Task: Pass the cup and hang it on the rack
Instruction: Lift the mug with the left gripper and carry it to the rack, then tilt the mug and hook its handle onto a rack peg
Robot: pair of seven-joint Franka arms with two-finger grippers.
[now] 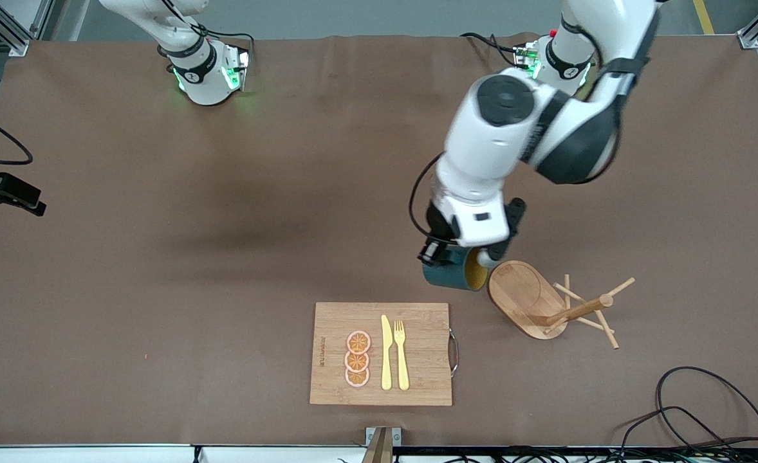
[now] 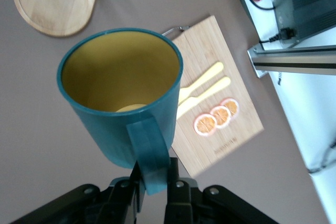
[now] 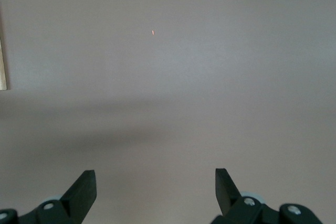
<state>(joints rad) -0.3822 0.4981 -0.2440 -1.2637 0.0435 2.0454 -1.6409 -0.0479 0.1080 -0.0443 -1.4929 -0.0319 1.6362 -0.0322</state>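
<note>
beside the rack's (image 1: pixel 526 297) oval base, the left tool (image 2: pixel 153 182) pinches the cup (image 2: pixel 123 95) by its handle, holding it on its side over the counter (image 1: pixel 160 257). the right tool (image 3: pixel 155 187) waits with fingers spread over bare counter. a cutting board (image 1: pixel 417 334) lies near.

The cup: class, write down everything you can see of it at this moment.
The cup is a small dark teal-green mug with a yellowish-tan inside and a flat strap handle, and looks like plastic. It is empty and lies tipped on its side in the air, mouth toward the rack, just beside the oval base. The left gripper holds it, jaws shut on the handle. Nothing else touches it.
</note>
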